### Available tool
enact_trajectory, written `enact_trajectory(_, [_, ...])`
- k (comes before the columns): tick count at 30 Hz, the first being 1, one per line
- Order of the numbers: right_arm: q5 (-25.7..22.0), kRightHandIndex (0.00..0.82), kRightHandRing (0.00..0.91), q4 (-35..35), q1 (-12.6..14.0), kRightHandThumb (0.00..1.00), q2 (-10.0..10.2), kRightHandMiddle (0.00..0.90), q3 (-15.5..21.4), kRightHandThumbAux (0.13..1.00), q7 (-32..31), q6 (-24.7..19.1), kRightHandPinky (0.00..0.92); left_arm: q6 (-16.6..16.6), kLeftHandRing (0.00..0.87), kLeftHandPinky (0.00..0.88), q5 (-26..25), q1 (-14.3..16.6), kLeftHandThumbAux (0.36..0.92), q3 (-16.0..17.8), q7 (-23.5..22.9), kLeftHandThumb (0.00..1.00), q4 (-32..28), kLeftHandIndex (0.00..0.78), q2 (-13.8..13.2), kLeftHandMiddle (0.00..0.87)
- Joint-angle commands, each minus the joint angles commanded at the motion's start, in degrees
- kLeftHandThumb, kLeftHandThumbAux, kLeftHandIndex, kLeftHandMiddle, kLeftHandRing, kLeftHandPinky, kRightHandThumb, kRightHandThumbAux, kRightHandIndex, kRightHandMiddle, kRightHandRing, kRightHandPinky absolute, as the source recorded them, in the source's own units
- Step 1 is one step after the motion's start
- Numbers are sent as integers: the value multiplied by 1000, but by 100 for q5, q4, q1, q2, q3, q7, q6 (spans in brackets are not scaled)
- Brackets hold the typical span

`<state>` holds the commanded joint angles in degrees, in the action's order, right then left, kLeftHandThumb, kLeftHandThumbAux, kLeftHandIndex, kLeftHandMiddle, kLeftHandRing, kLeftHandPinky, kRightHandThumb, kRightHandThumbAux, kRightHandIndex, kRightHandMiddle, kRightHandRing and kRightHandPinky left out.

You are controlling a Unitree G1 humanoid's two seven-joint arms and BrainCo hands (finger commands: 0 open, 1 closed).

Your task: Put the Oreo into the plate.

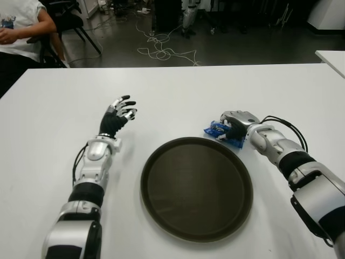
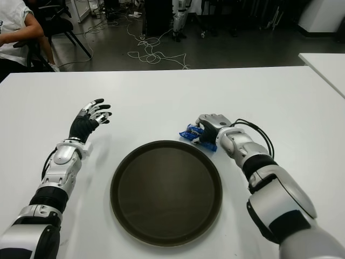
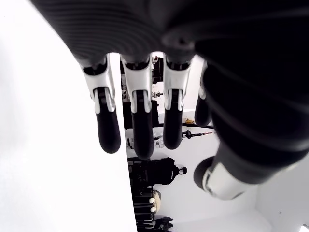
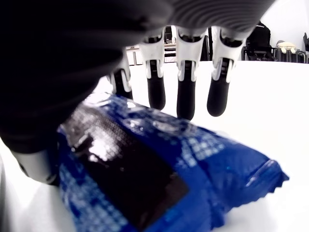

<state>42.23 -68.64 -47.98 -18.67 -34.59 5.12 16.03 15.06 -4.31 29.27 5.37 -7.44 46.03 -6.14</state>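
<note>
Oreo pack (image 1: 222, 133) under right hand (image 1: 235, 123), fingers (image 4: 186, 99) extended over it, beside plate (image 1: 197, 186); left hand (image 1: 119, 113) spread.

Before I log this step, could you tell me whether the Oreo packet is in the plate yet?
Not yet: the Oreo packet lies on the table beside the empty plate's far-right rim, under the right hand.

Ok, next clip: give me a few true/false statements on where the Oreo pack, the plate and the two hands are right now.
1. The Oreo pack lies in the plate. False: it is on the table, beside the plate's far right rim.
2. The right hand is over the pack, fingers extended. True.
3. The left hand holds the pack. False: it is open, left of the plate.
4. The plate holds nothing. True.
</note>
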Motion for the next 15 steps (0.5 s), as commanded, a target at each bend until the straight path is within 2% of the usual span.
enact_trajectory(4, [4, 525, 586, 23, 0, 265, -13, 597, -4, 620, -19, 5, 379, 18, 282, 325, -3, 9, 769, 5, 6, 509, 18, 187, 5, 263])
enact_trajectory(15, [42, 526, 561, 97, -12, 316, -63, 599, -25, 644, -55, -10, 479, -35, 287, 325, -16, 8, 756, 4, -4, 498, -3, 183, 15, 265])
